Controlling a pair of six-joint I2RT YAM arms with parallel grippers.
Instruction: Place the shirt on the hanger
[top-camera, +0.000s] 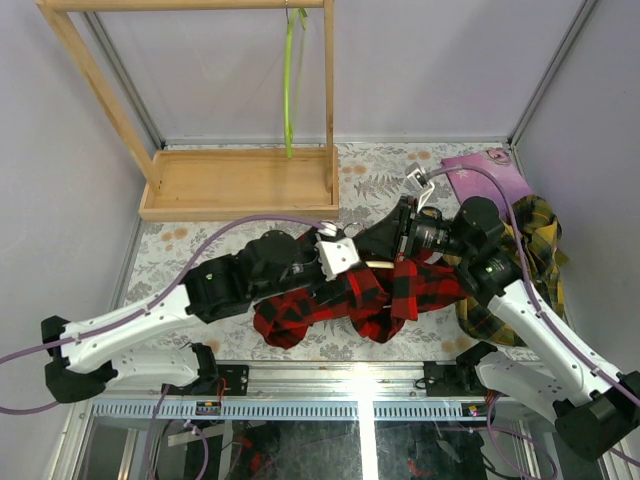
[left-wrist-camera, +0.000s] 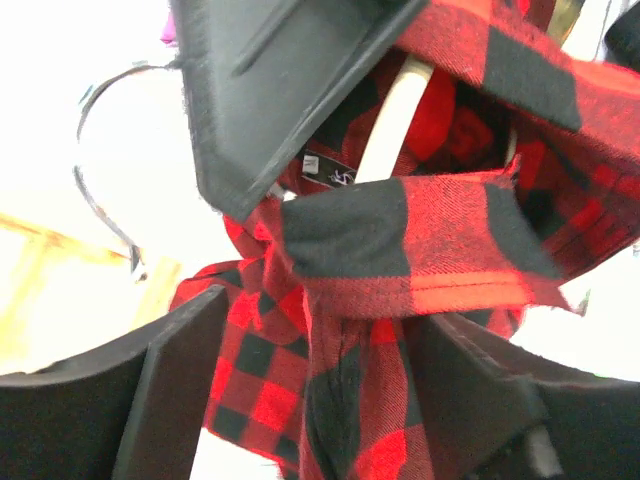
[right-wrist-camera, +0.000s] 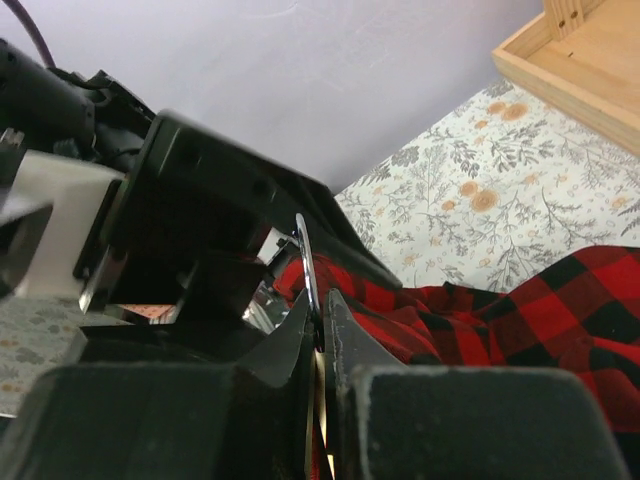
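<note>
The red-and-black plaid shirt (top-camera: 360, 295) lies bunched at the table's middle, draped partly over the pale cream hanger (top-camera: 380, 262). In the left wrist view the hanger's arm (left-wrist-camera: 392, 120) runs inside the shirt's collar (left-wrist-camera: 420, 240). My left gripper (top-camera: 345, 262) (left-wrist-camera: 320, 310) is open, with a hanging fold of shirt between its fingers. My right gripper (top-camera: 400, 235) (right-wrist-camera: 322, 305) is shut on the hanger's metal hook (right-wrist-camera: 305, 265), just above the shirt (right-wrist-camera: 520, 310). The white lettering is hidden.
A wooden rack (top-camera: 240, 185) stands at the back left with a lime-green hanger (top-camera: 290, 80) on its top bar. A yellow-and-dark plaid shirt (top-camera: 535, 235) and a purple sheet (top-camera: 485, 175) lie at the right, behind my right arm.
</note>
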